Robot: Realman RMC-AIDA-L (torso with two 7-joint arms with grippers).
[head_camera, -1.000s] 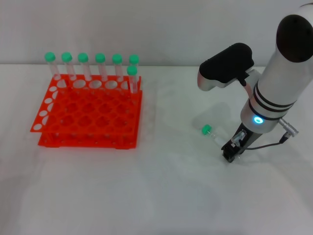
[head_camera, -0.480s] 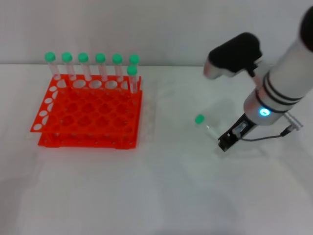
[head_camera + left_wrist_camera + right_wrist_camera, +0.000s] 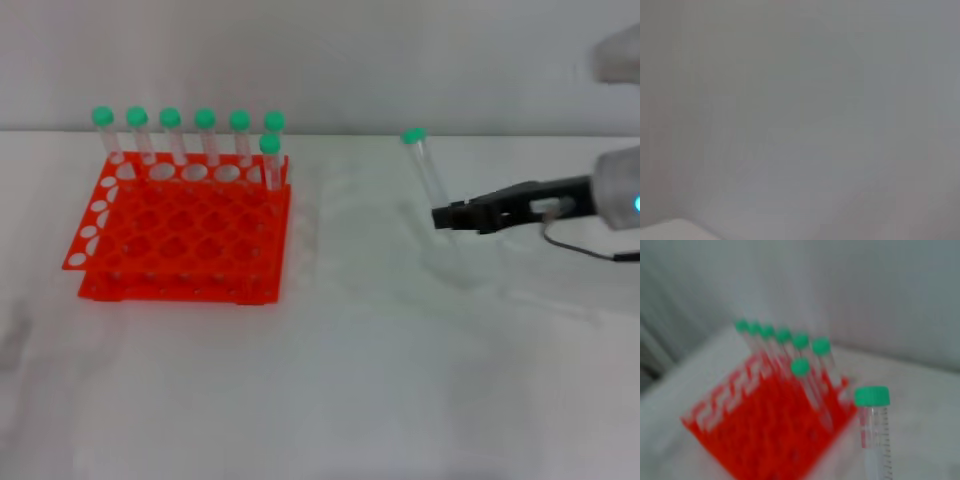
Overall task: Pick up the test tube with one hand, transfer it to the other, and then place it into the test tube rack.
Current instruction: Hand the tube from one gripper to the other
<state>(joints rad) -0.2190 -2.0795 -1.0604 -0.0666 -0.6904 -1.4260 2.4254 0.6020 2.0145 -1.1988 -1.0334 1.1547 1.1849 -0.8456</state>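
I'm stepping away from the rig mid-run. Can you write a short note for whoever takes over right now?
Right gripper: shut on the test tube, held lifted above the table, green cap up, right of the test tube rack.
Left gripper: not in view.
Rack: seven capped tubes stand along its far side.
Done: pickup.
Left: pass the tube to the left gripper, then place it into a free rack hole.

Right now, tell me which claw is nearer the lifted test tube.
Right. The right claw grips the test tube below its green cap, above the table; the left claw appears in no view.
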